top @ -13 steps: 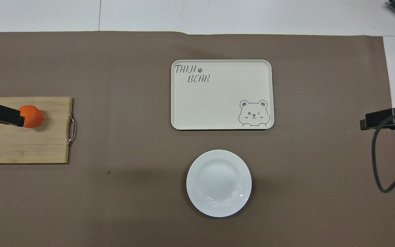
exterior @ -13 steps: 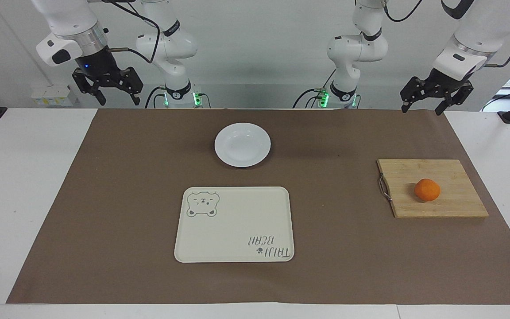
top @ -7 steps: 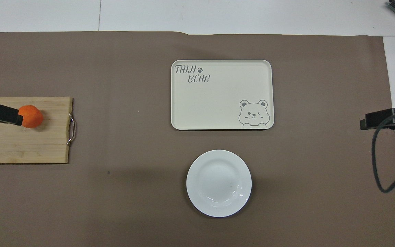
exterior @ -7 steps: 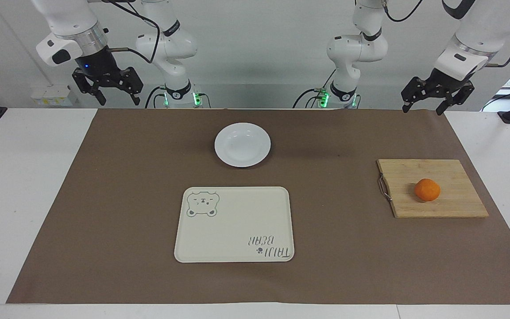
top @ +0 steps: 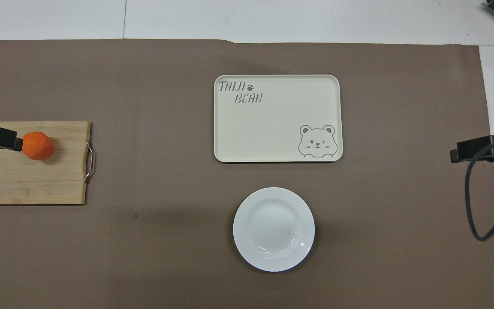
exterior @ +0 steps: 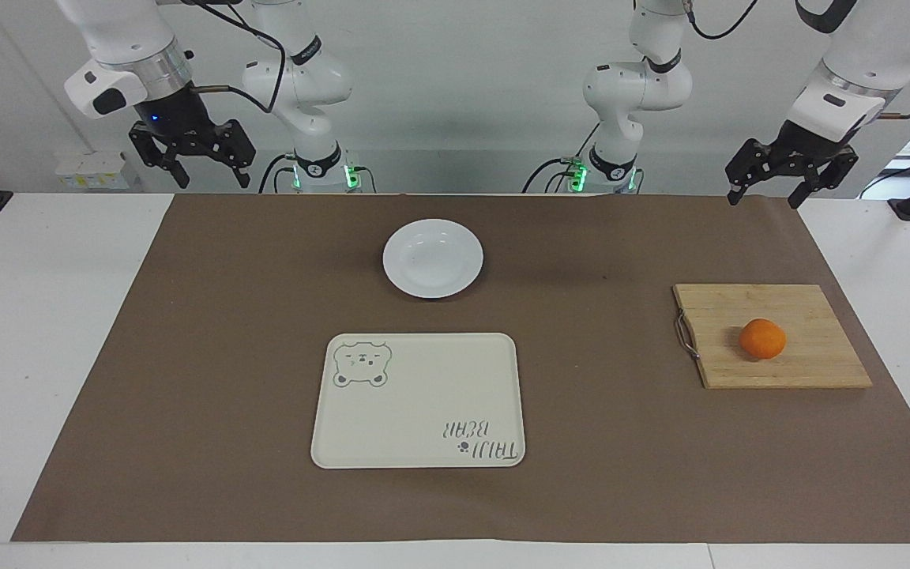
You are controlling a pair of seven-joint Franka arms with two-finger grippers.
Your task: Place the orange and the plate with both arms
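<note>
We've got the orange (exterior: 762, 338) sitting on a wooden board (exterior: 810, 371) at the left arm's end of the table, roughly in the board's middle. The plate (exterior: 433, 258) is on the brown mat (exterior: 186, 379), about midway between the two arms' ends and well apart from the board. Just farther from the robots than the plate we see a cream tray (exterior: 419, 400) with a bear drawing and "TAIJI BEAR" lettering.

The left gripper (exterior: 767, 197) hangs up in the air near the middle of the mat's edge at its own end, fingers spread wide, gripping nothing. The right gripper (exterior: 214, 182) is raised near the middle of the mat's edge at the right arm's end, also spread wide and holding nothing. Neither one touches anything. A metal handle (top: 89, 162) sticks off the board's edge toward the tray.
</note>
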